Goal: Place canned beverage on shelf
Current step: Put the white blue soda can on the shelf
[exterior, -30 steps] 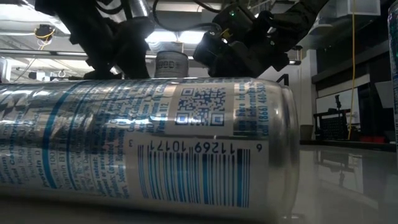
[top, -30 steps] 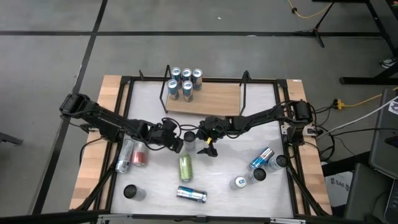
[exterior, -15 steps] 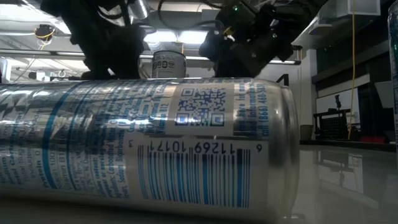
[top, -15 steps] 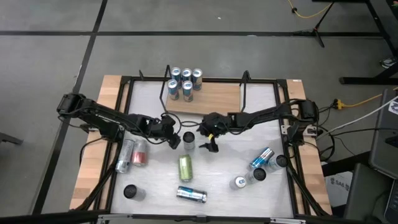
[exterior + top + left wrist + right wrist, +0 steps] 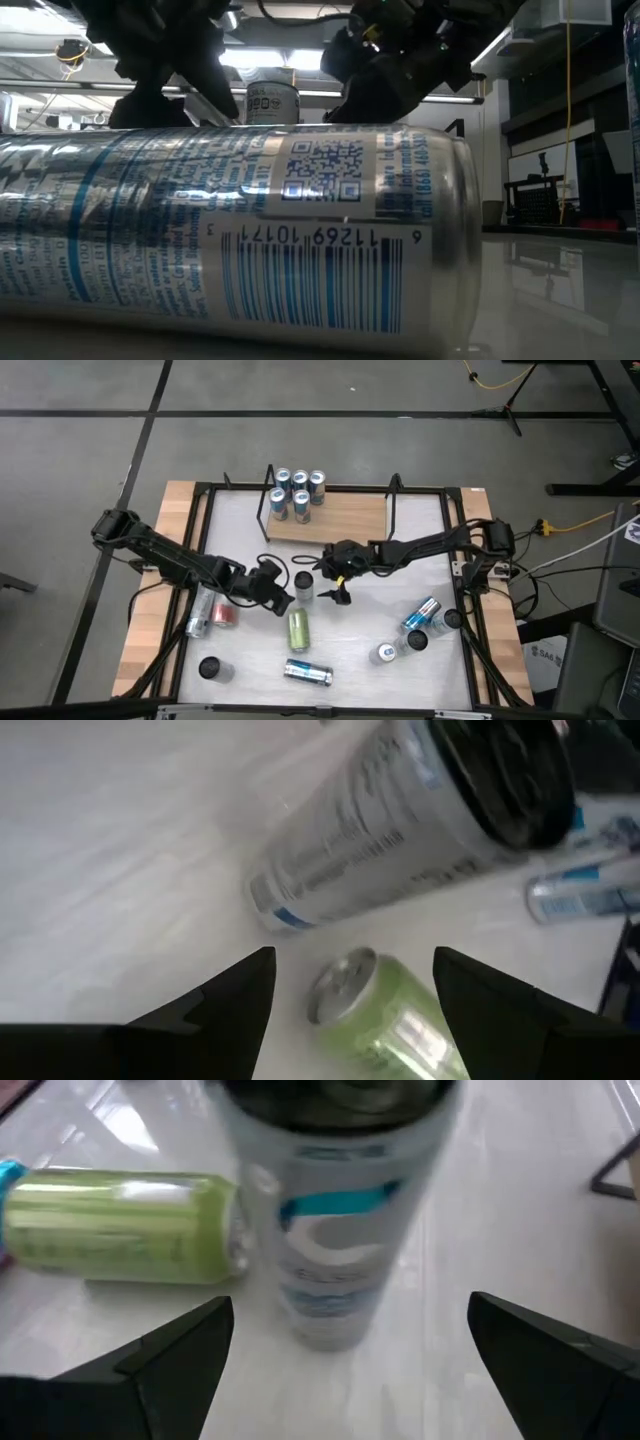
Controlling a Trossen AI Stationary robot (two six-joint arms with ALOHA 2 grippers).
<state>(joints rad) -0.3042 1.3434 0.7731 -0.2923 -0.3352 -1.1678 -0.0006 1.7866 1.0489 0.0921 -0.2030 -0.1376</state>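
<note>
I work over a pale, glossy white table [image 5: 370, 622] edged with light wooden boards and a black metal frame, standing on a grey floor crossed by dark lines; looking level across the table, I see a dim room with bright ceiling strip lights behind it. At the far edge sits the small shelf of light wood with thin black wire ends [image 5: 345, 518], and five silver-and-blue cans [image 5: 298, 492] stand clustered at its left end. An upright silver can with a teal logo [image 5: 304, 585] stands on the table near the middle, in front of the shelf and apart from it. My right fingers [image 5: 334, 590] are spread as wide as they go, both just to the right of that can [image 5: 340, 1210], not pressing it. My left fingers [image 5: 281, 603] are partly spread and hold nothing; they hover just beside the same can [image 5: 400, 820], above the top end of a green can lying on its side [image 5: 298, 628]. Other cans are scattered about: a silver one and a red one lying at the left [image 5: 211, 610], a blue-and-silver one lying near the front [image 5: 307, 673], and several more at the right [image 5: 421, 622].
</note>
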